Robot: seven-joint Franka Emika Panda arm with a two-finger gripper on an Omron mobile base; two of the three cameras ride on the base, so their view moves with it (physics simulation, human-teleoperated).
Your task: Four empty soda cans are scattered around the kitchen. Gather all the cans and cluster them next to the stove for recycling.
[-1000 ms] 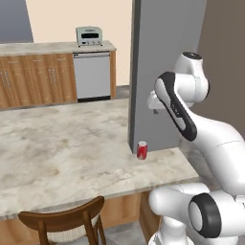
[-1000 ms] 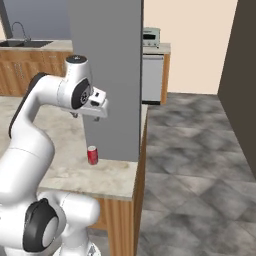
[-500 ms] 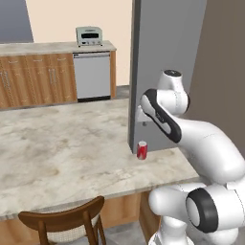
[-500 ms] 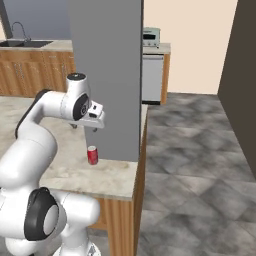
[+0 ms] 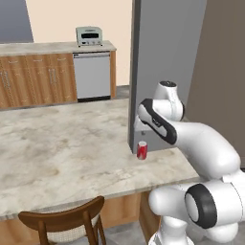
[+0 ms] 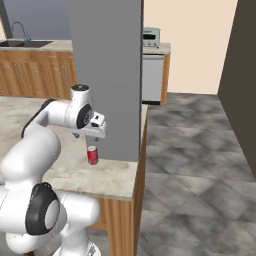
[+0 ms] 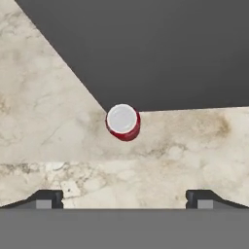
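One red can (image 5: 141, 150) is seen upright on the marble worktop (image 5: 62, 153), at the foot of a grey pillar (image 5: 162, 62), just beside its near corner and close to the worktop's front edge. In the hand view the can's silver top (image 7: 121, 119) is seen from almost straight above, right at the pillar's corner.

The end effector (image 7: 124, 198) is held above the can, pointed down, with its jaws fully apart; both fingertips (image 7: 46, 199) are seen wide of the can, and nothing is gripped. No contact with the can is seen. In the right base view the end effector (image 6: 89, 139) is placed directly over the can (image 6: 92, 155), a small gap being visible between them.

Behind the worktop, a run of wooden cabinets (image 5: 33, 79) with a steel dishwasher (image 5: 93, 76) is noted, a toaster oven (image 5: 89, 36) standing on top. A sink (image 6: 22, 42) with faucet is seen at far left in the right base view. A wooden chair (image 5: 64, 222) stands at the worktop's near side
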